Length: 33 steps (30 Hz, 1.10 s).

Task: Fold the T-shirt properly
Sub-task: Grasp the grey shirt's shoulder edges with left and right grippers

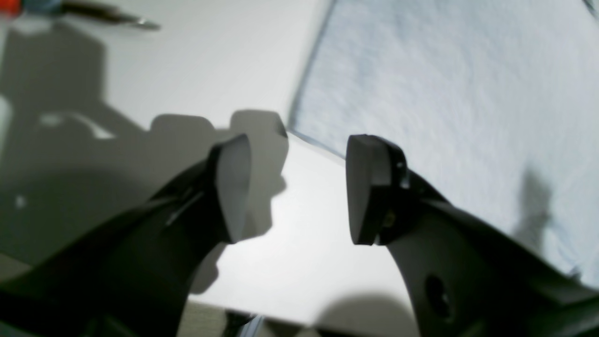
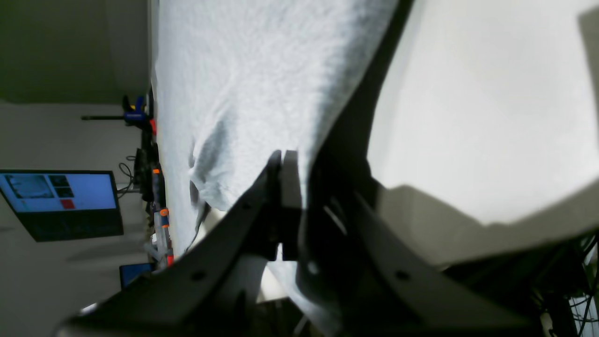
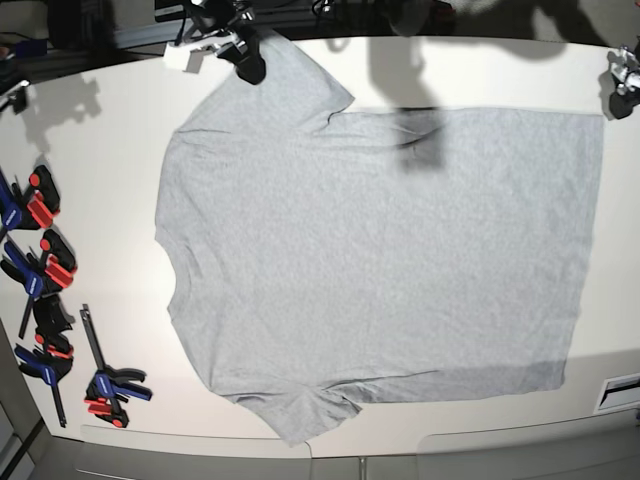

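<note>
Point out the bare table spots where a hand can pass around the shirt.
Free: the strip between the T-shirt neck edge and the clamps, and the near strip of table below the shirt's edge. Crowded: the clamp row, the far edge.

A big white table [image 3: 110, 150] is sitting under bright light. Red and blue clamps [image 3: 45, 270] are lying along its edge. A screen [image 2: 58, 192] is glowing blue.

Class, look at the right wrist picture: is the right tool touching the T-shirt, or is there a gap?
Touching. The right wrist view shows the right tool shut on the T-shirt, with grey fabric pinched between its closed pads.
</note>
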Available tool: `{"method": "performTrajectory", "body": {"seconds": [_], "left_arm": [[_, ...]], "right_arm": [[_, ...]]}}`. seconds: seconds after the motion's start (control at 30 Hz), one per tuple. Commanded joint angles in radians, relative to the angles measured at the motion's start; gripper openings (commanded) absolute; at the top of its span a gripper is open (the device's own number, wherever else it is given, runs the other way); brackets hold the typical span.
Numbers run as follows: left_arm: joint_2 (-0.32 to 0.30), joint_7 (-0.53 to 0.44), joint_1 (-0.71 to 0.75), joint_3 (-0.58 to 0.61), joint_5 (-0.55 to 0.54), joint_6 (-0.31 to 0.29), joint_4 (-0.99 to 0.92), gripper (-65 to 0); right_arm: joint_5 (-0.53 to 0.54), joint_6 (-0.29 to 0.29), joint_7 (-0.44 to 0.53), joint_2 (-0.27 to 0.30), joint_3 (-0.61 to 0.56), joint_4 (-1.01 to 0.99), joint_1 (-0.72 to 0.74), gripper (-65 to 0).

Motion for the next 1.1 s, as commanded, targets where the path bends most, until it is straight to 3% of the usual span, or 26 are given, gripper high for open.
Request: {"method": "performTrajectory", "body": {"seconds": [0.0,0.2,0.37,0.7,1.07], "left_arm": [[-0.041,-0.008,-0.012,-0.011,-0.028,-0.01,-0.029,-34.2],[-0.099,0.031,-0.081,-0.011,-0.114,-0.037,-0.202,-34.2],[-0.1,0.031,-0.111,0.01,-0.116,-0.039,-0.237,-34.2],[-0.1,0.027,-0.182,0.169,-0.055,-0.039,-0.239,-34.2],[-0.085,0.128,-0.193,0.205,-0.086,-0.041,-0.239,-34.0]], "right_arm": [[0.001,0.012,0.003,0.002,0.004,0.013,-0.01,-65.0],[0.001,0.012,0.003,0.002,0.004,0.013,-0.009,-65.0],[0.001,0.012,0.003,0.002,0.004,0.013,-0.009,-65.0],[0.001,0.012,0.001,0.002,0.004,0.013,-0.009,-65.0],[0.001,0.015,0.001,0.002,0.004,0.014,-0.009,-65.0]]}}
